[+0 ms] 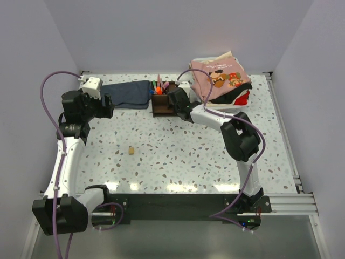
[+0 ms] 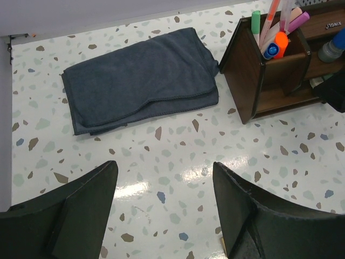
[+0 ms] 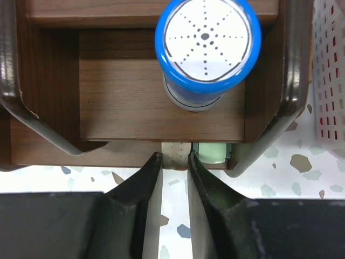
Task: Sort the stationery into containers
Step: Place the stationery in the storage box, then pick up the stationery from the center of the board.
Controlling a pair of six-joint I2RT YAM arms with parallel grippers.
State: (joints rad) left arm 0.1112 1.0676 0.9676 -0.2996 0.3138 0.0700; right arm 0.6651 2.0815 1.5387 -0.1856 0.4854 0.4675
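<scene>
The dark brown organiser (image 1: 160,104) stands at the back middle, with several pens (image 1: 158,86) and the blue-orange marker (image 2: 276,44) upright in its tall compartment. My right gripper (image 3: 173,156) is at its low front tray, its fingers around a pale speckled eraser (image 3: 175,149), which sits beside a pale green eraser (image 3: 213,151). The blue-capped bottle (image 3: 207,48) stands in the compartment (image 3: 124,108) behind. A tan eraser (image 1: 131,150) lies loose on the table. My left gripper (image 2: 164,172) is open and empty, above bare table to the left of the organiser (image 2: 253,75).
A dark blue folded cloth (image 1: 126,93) lies left of the organiser, also in the left wrist view (image 2: 140,81). A white bin with pink clothes (image 1: 221,81) stands right behind the right gripper (image 1: 176,101); its mesh wall (image 3: 329,70) is close on the right.
</scene>
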